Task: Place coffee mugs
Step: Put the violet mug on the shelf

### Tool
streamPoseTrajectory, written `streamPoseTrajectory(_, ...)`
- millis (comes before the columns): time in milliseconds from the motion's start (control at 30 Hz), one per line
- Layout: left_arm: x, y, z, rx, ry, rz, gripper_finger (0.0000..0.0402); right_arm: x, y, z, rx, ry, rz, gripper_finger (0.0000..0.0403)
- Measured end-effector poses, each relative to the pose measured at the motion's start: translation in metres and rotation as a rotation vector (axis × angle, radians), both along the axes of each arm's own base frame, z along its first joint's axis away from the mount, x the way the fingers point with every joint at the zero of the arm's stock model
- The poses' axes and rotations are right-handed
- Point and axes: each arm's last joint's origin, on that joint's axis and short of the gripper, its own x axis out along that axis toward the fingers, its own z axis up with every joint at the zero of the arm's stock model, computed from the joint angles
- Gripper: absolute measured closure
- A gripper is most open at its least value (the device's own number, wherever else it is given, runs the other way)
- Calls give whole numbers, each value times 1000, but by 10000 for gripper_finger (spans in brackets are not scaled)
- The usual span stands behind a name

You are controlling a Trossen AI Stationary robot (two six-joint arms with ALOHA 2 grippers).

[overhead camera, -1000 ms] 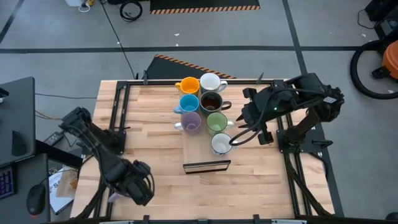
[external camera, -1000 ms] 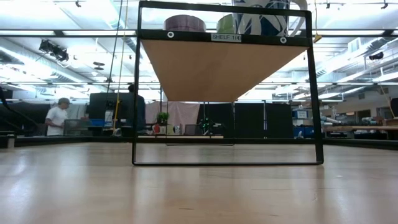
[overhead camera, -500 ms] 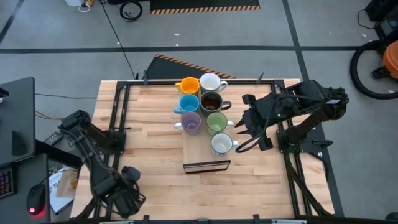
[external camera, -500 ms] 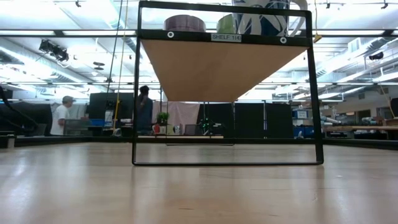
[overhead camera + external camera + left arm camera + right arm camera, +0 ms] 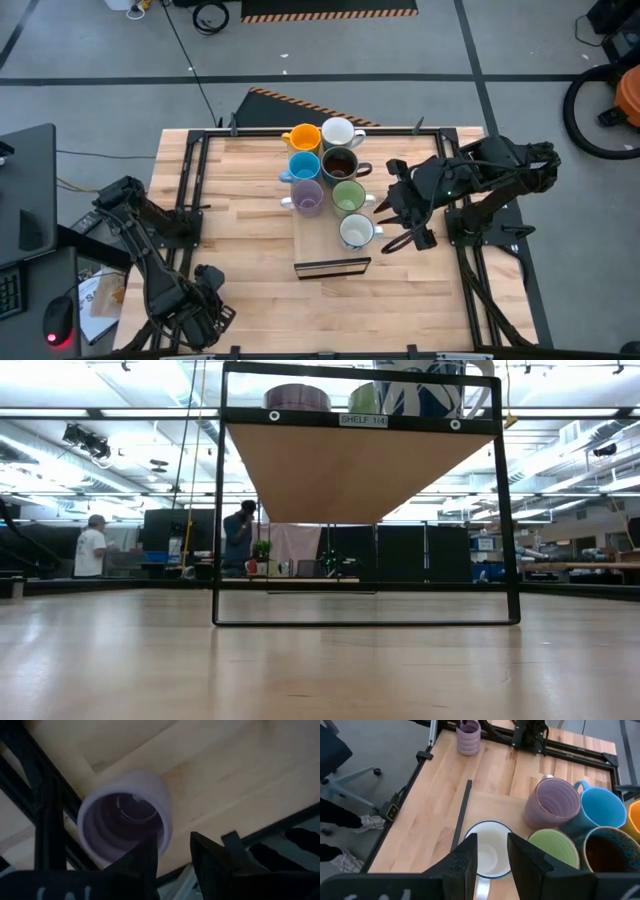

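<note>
My left end effector (image 5: 172, 857) sits at the tabletop's (image 5: 240, 220) lower-left corner in the high view, fingers spread, lavender mug (image 5: 125, 822) just ahead, not gripped. My right end effector (image 5: 489, 854), fingers parted, hangs over the white mug (image 5: 487, 856), empty, right of the mug cluster on the board (image 5: 318, 240).

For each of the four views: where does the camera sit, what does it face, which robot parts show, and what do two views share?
High: overhead, straight down on the table; both arms show.
Low: at tabletop height, facing the shelf frame and room; no arm shows.
Left wrist: faces a lavender mug at the table's edge; left gripper is above and beside it.
Right wrist: right gripper above the white mug.
Shared: the high view also shows that white mug.
</note>
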Motion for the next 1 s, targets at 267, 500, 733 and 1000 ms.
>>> streamPoseTrajectory(267, -5, 8, -8, -16, -43, -32, 281, -2, 4, 0, 21, 3, -20, 291)
streamPoseTrajectory(500, -2, 0, -6, -111, -66, -81, 281, -1, 4, 0, 22, 0, -55, 291)
streamPoseTrajectory(733, -8, -3, -6, -109, -62, -55, 281, -1, 3, 0, -3, -9, -69, 291)
streamPoseTrajectory(1000, -30, -12, -13, -81, -55, -26, 281, 0, 1, 0, -11, -10, -71, 291)
